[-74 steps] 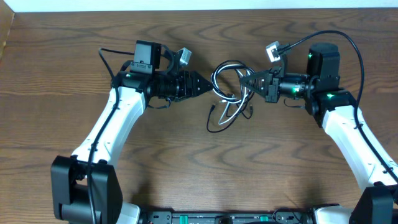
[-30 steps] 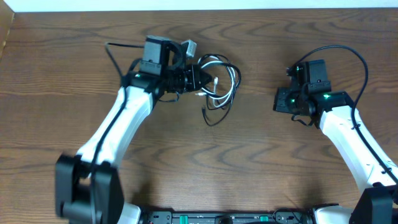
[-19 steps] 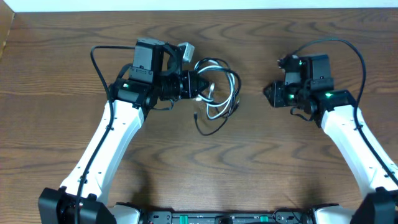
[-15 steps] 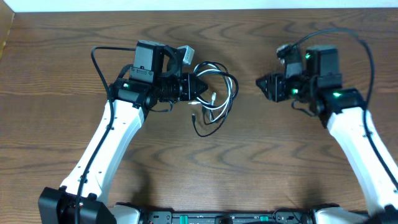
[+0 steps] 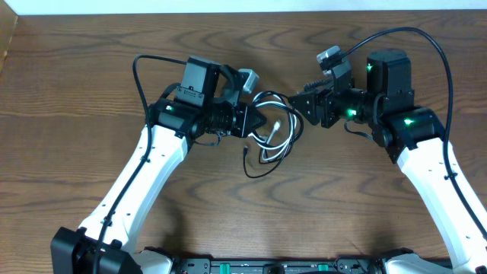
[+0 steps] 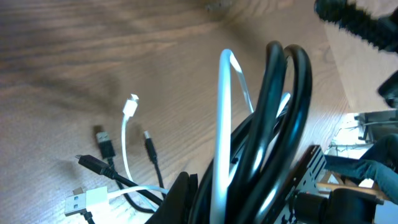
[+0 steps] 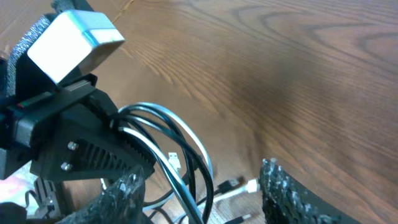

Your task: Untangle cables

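Two cords gripped: L gripper (image 5: 262, 122) clamps white cable (image 6: 224, 118) and black cable (image 6: 277, 106).
R gripper (image 7: 202, 186) gapes wide nearby; L grip spot hidden under loops.

No legible text — none anywhere

We take this for a robotics lab bench rather than a home or a shop. In the overhead view two white-and-black machine arms, the left arm (image 5: 144, 175) and the right arm (image 5: 430, 171), rise from the bottom edge, where a black equipment rail (image 5: 251, 268) runs. They reach over a plain wood-grain table (image 5: 76, 68). Green status lights (image 5: 413, 119) glow on the right arm's joints, and a small boxed camera (image 5: 332, 59) rides a wrist right of upper centre. The work piece at mid-table is a bundle of thin cables (image 5: 278, 129). At the right edge of the left wrist view we see blurred metal gear (image 6: 367, 118) past the table's edge.
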Controlling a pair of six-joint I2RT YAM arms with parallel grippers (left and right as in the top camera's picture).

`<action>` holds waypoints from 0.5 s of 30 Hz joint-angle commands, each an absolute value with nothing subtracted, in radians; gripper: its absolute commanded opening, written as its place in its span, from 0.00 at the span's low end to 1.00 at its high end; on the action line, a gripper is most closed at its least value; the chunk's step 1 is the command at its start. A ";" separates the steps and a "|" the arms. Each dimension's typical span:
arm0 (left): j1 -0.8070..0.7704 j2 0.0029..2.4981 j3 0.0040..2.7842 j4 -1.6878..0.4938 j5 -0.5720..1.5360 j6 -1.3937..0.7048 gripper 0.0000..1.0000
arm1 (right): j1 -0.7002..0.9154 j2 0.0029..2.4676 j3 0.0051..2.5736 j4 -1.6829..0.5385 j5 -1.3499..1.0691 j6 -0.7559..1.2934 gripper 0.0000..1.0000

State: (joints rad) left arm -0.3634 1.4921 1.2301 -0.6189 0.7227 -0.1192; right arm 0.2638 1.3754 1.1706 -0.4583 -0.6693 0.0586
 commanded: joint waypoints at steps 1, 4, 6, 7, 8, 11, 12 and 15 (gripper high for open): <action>-0.379 1.491 1.248 -0.625 0.722 -0.085 0.08 | 0.295 1.382 1.174 -0.457 -0.683 0.008 0.56; -0.385 1.491 1.248 -0.625 0.757 -0.086 0.07 | 0.330 1.402 1.174 -0.461 -0.645 -0.001 0.56; -0.385 1.491 1.248 -0.625 0.786 -0.086 0.07 | 0.356 1.424 1.173 -0.468 -0.600 -0.001 0.56; -0.385 1.491 1.248 -0.625 0.805 -0.086 0.08 | 0.367 1.437 1.173 -0.469 -0.582 -0.001 0.56; -0.385 1.491 1.248 -0.625 0.824 -0.086 0.08 | 0.377 1.452 1.173 -0.468 -0.567 -0.002 0.56; -0.385 1.491 1.248 -0.626 0.891 -0.086 0.07 | 0.395 1.502 1.174 -0.447 -0.519 -0.001 0.53; -0.385 1.491 1.248 -0.628 0.911 -0.086 0.07 | 0.397 1.515 1.173 -0.434 -0.514 0.001 0.52; -0.385 1.491 1.248 -0.645 0.947 -0.086 0.07 | 0.396 1.541 1.173 -0.391 -0.515 0.031 0.51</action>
